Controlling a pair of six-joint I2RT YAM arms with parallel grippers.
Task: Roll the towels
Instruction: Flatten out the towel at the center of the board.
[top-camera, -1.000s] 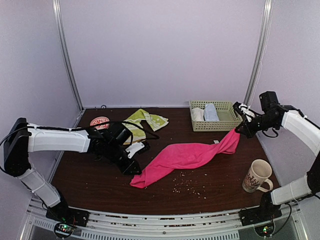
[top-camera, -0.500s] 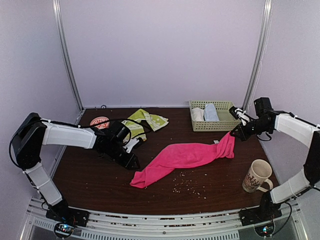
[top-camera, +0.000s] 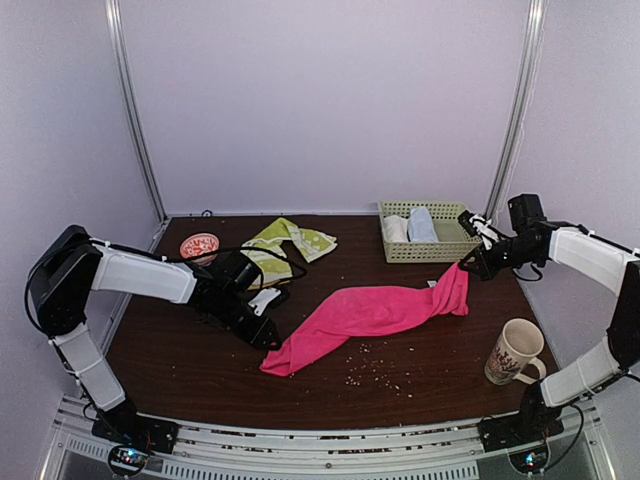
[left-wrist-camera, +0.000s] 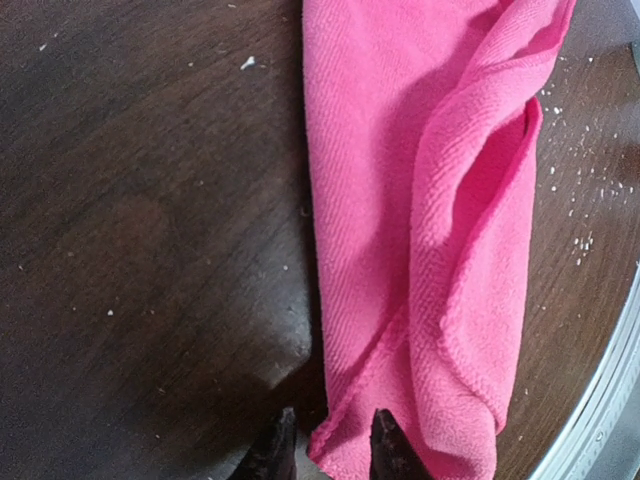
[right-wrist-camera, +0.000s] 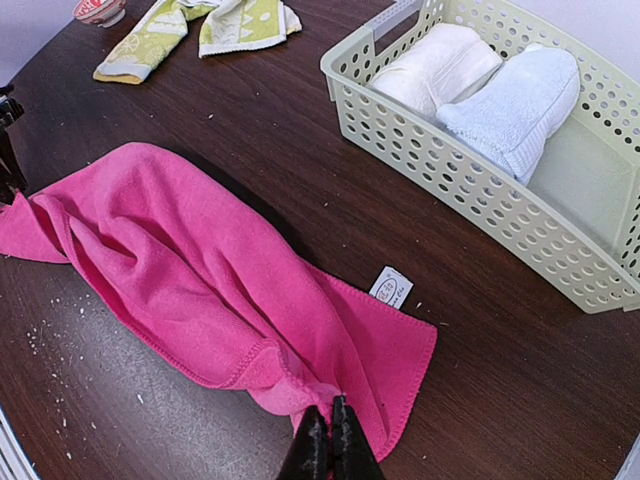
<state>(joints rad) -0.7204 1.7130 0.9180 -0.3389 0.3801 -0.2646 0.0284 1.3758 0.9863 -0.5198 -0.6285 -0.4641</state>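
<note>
The long hot-pink towel (top-camera: 370, 312) lies crumpled diagonally across the table's middle. My right gripper (top-camera: 466, 267) is shut on its far right end, pinching a fold; in the right wrist view the jaws (right-wrist-camera: 328, 440) are closed on the pink towel (right-wrist-camera: 200, 270). My left gripper (top-camera: 268, 337) is low at the towel's near left end. In the left wrist view it is open (left-wrist-camera: 328, 455), and the corner edge of the pink towel (left-wrist-camera: 420, 200) lies between its fingertips. The yellow-green patterned cloth (top-camera: 285, 245) lies flat at the back left, also in the right wrist view (right-wrist-camera: 190, 30).
A pale green basket (top-camera: 432, 250) at the back right holds a white roll (right-wrist-camera: 435, 65) and a light-blue roll (right-wrist-camera: 515, 105). A mug (top-camera: 512, 352) stands near the front right. A small red bowl (top-camera: 199, 245) sits at the back left. Crumbs (top-camera: 375, 370) lie near the towel.
My right gripper has come down and slightly left with the towel's end, which now hangs less taut. My left arm has shifted its pose; its gripper stays at the towel's near left end.
</note>
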